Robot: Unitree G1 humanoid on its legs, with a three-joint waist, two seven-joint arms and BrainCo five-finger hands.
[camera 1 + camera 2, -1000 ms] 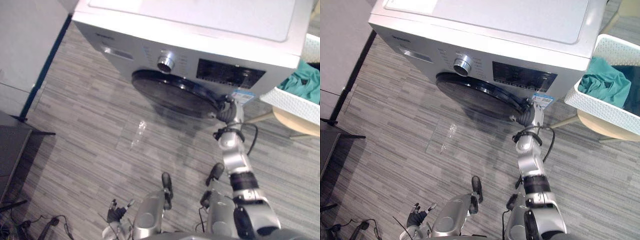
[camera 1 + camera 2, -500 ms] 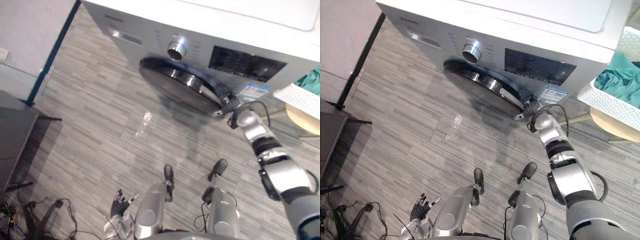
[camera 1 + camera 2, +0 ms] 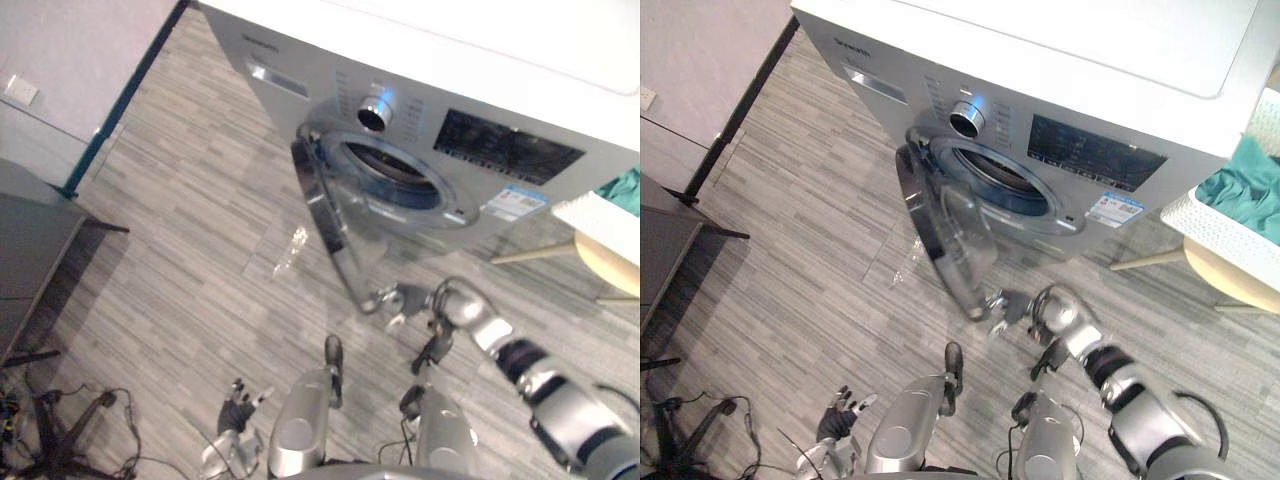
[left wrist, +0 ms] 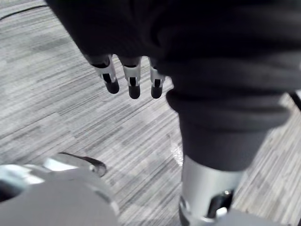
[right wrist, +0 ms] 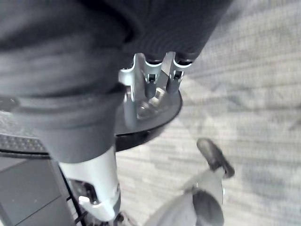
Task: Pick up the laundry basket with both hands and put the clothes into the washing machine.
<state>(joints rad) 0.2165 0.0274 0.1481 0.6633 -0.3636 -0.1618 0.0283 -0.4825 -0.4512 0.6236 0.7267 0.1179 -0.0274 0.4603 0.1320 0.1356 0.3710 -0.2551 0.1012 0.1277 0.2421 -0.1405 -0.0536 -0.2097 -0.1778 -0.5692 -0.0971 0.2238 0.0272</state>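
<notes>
Floor (image 3: 200, 220): grey plank pattern, bearing every item listed.

Washing machine (image 3: 1040, 60): white top, silver-grey front, standing at the floor's far edge, close to the corner where the pale wall (image 3: 70, 50) begins.

Door (image 3: 335, 220): round, dark glass in a chrome rim, hinged at the left edge of the machine's front. It stands swung partly open, out over the floor.

Drum opening (image 3: 395, 180): uncovered, dark inside, centre of the front.

Dark table (image 3: 30, 250): at the floor's left edge, apart from the machine.

Laundry basket (image 3: 1225, 225): white, perforated wall. It sits on a beige stool (image 3: 1230, 275) beside the machine's right front corner.

Clothes (image 3: 1252, 185): teal cloth, bunched inside the basket against its near wall.

Display panel (image 3: 505, 148): dark, along the upper edge of the front toward its right corner.

Detergent drawer (image 3: 275, 80): upper left corner of the front.

Sticker (image 3: 512, 202): blue and white, below the panel.

Dial (image 3: 376, 108): silver, on the upper edge of the front above the opening.

Right hand (image 3: 400, 298): at the free edge of the open door. Its fingers (image 5: 150, 82) are spread against the chrome rim, not closed around it.

Left hand (image 3: 235, 405): low over the floor's near edge, well apart from the machine. Its fingers (image 4: 132, 81) are straight and relaxed, holding nothing.
</notes>
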